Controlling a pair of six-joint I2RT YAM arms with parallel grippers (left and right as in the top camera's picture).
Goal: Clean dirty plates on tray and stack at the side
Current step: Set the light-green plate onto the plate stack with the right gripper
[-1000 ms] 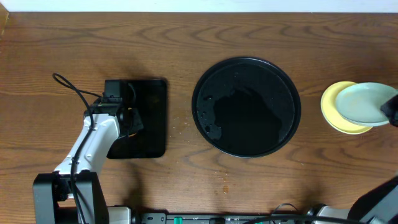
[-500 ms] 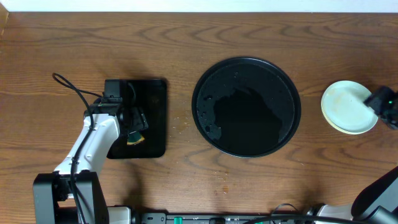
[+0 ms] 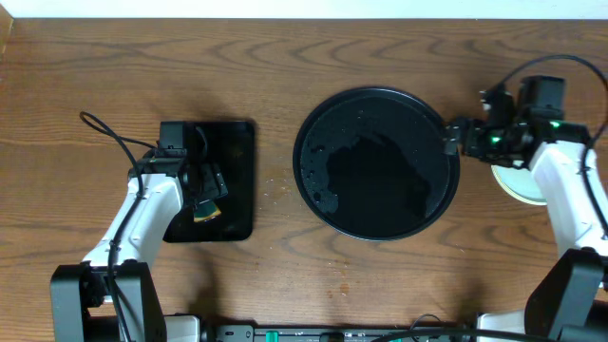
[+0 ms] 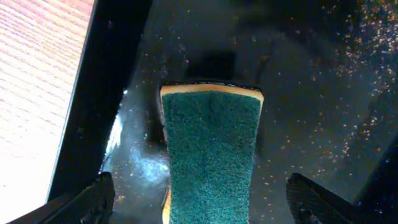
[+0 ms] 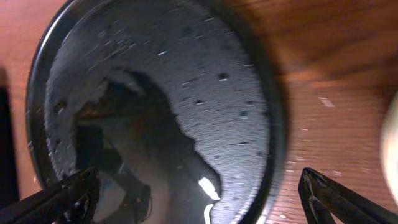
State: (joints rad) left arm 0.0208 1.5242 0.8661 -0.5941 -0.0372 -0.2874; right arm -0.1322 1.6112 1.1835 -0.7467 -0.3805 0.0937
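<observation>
My right gripper (image 5: 199,200) hangs with fingers wide apart and empty over the right rim of the large round glossy black tray (image 3: 375,163). The tray holds no plate, and the small pale round plates (image 3: 514,182) sit stacked just right of it, partly under my forearm, so a low swing right could clip that raised rim or nudge the stack. My left gripper (image 4: 202,200) is spread too (the green-faced sponge (image 4: 210,155) lies untouched between its fingers) over the small rectangular black tray (image 3: 237,152) at left, with open wooden table (image 3: 285,57) far and near.

Glossy black tray (image 3: 376,163), pale plate (image 3: 513,181) beside
</observation>
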